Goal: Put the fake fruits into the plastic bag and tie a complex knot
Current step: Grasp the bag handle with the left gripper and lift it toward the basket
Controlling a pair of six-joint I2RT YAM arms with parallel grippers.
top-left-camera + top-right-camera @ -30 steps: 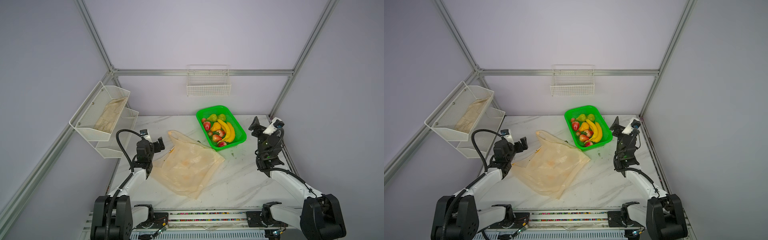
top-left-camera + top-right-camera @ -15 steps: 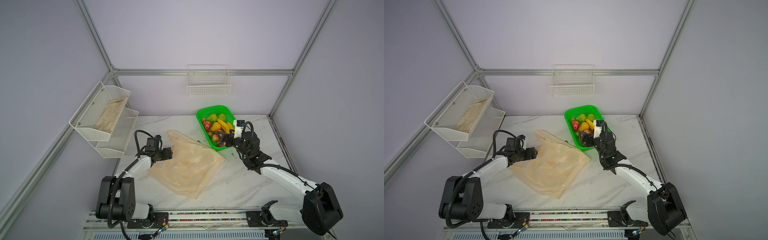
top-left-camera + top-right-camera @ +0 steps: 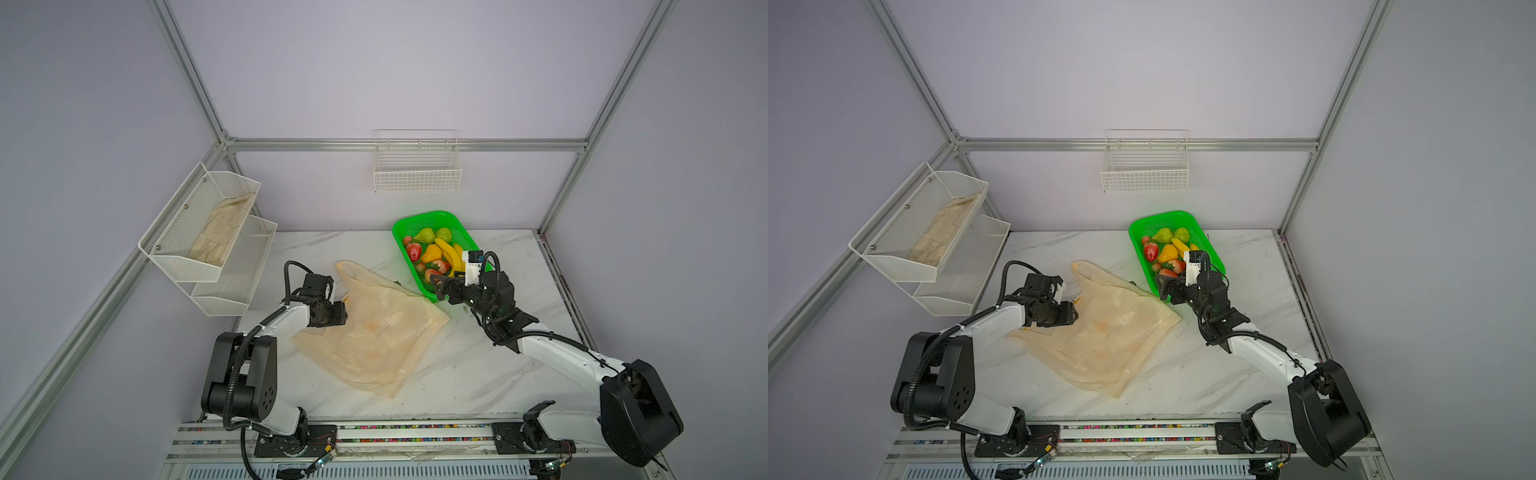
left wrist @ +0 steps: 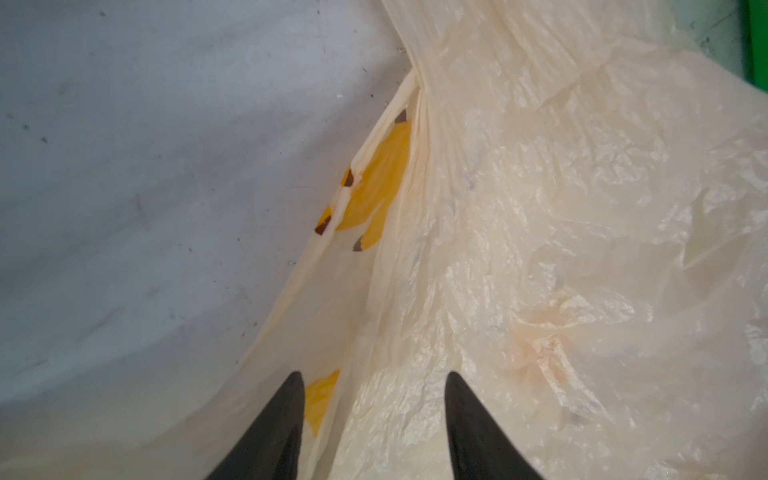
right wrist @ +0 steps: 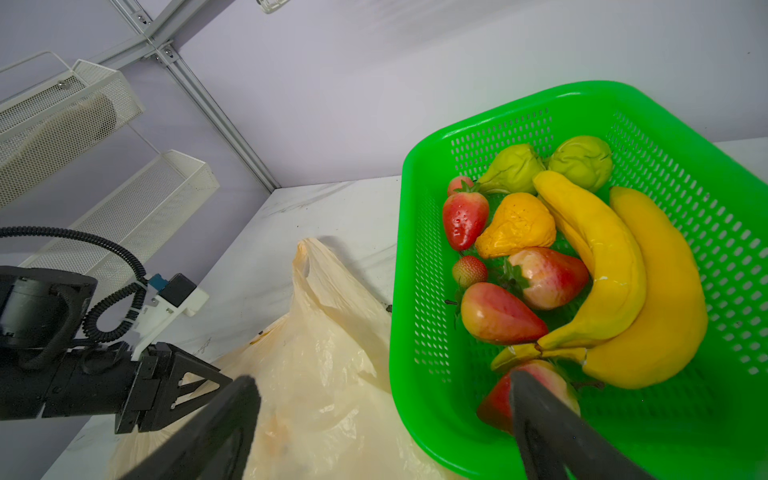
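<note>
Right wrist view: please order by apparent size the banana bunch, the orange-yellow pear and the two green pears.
1. banana bunch
2. orange-yellow pear
3. pointed green pear and rounder green pear: alike, not ranked. Both lie farther from the camera, so third place is unsure.

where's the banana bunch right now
In a top view the banana bunch lies in the green basket at the back of the table, right of centre, beside the strawberries, beyond the right gripper.
</note>
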